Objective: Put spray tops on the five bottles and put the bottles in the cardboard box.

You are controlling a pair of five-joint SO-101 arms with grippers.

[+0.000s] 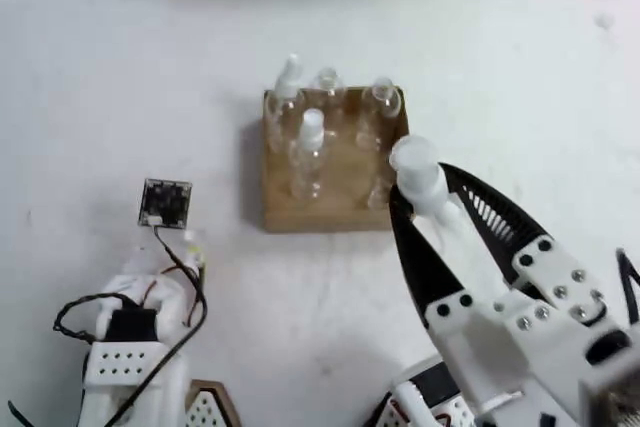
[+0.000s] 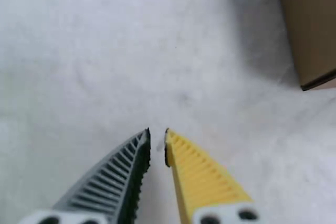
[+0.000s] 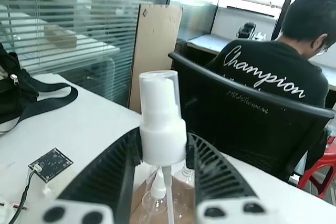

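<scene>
**Ana:** Where is the right hand?

**Ben:** In the high view the right hand (image 1: 418, 185) comes in from 5 o'clock. It sits over the edge of the cardboard box (image 1: 330, 217), at roughly 4 o'clock from the box's middle. Its two black fingers are clamped on a white spray top (image 1: 412, 162), one on each side of the collar.

**Ana:** Is the top upright?

**Ben:** Yes. In the right wrist view its nozzle points up and its thin tube (image 3: 167, 195) hangs straight down between the fingers, with bottle necks below it.

**Ana:** And the box itself?

**Ben:** It stands near the centre of the white bench (image 1: 120, 77), with clear bottles (image 1: 382, 107) standing upright inside. Two are already topped in white: one in the 11 o'clock corner, and one just towards 9 o'clock from the box's middle. The ones at 12 and 1 o'clock look bare-necked. A further bottle at the 4 o'clock corner is partly hidden by the held top, so I cannot be sure of the count.

**Ana:** What about the left hand?

**Ben:** The left hand (image 2: 157, 135) is low over bare bench at about 7 o'clock from the box. Its grey and yellow fingertips are drawn almost together, with nothing between them. A corner of the box shows off at 1 o'clock in its wrist view.

**Ana:** Anything else on the bench?

**Ben:** A small circuit board (image 1: 165, 202) lies flat at 9 o'clock from the box, well apart from it. Wires run from it towards the left arm.
</scene>
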